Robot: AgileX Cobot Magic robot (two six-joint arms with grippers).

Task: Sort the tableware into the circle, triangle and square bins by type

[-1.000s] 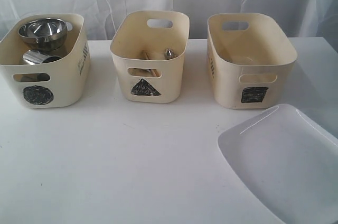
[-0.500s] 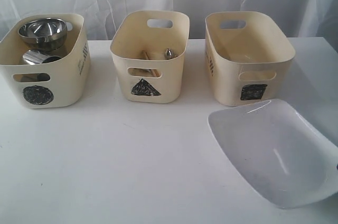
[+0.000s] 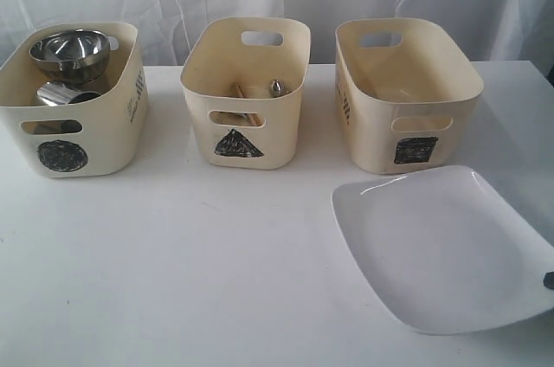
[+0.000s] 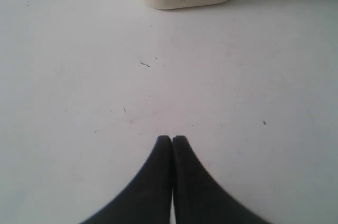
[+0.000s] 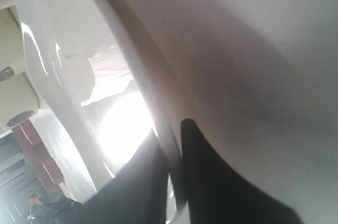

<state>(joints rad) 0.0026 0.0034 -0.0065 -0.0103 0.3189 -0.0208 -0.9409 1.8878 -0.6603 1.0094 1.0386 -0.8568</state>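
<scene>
the white desk (image 3: 216, 280) carries everything. the large white plate (image 3: 441, 246) sits low and near flat at the desk's right front, just in front of the square bin (image 3: 368, 133); whether it is clear of the desk i cannot tell. the bin's mouth looks no wider than the plate, so unless the plate goes in on edge it may catch the rim and tip or shove the bin. the circle bin (image 3: 104, 138) holds a steel bowl (image 3: 71, 51) and a mug (image 3: 65, 94), the triangle bin (image 3: 277, 138) the cutlery (image 3: 275, 87). the right claw (image 5: 170, 131) is pinched on the plate's thin rim, 1 finger each side. so small a bite on a wide, slick plate could let it swing or slip out. the left claw (image 4: 172, 138) is closed and empty over bare desk near the circle bin.
</scene>
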